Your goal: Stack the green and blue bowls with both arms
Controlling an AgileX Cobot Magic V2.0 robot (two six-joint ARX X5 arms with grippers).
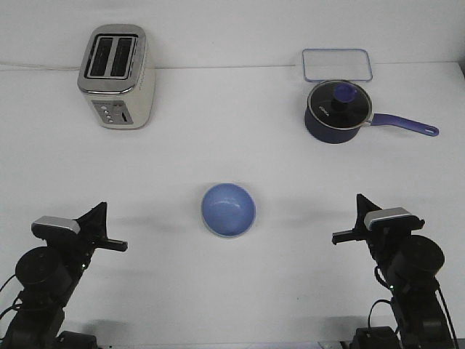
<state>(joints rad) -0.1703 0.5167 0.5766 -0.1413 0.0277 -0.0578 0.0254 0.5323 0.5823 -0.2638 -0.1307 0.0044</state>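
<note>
Bowls were the subject of the task, and both grippers stood clear of them. The left gripper (102, 227) hung near the table's front-left corner and the right gripper (354, 218) near its front-right corner; neither held anything, and the front view did not show whether their fingers were parted or together.

The blue bowl (228, 209) sat upright midway between the two grippers, near the table's centre and somewhat toward the front edge, well apart from both. A thin pale rim showed along its lower edge. This may have been the green bowl beneath it, but the view did not settle that, and no separate green bowl was visible. The blue bowl's interior appeared empty.

Judged from this layout, the stack was either already made or the green bowl lay outside the view. Any next move would first call for confirming what lay under the blue bowl.

Toward the back-right corner stood a pot (336, 112) with its lid on, contents hidden, and a flat tray (337, 65) behind it. A toaster (117, 75) stood toward the back-left corner, slots empty.
</note>
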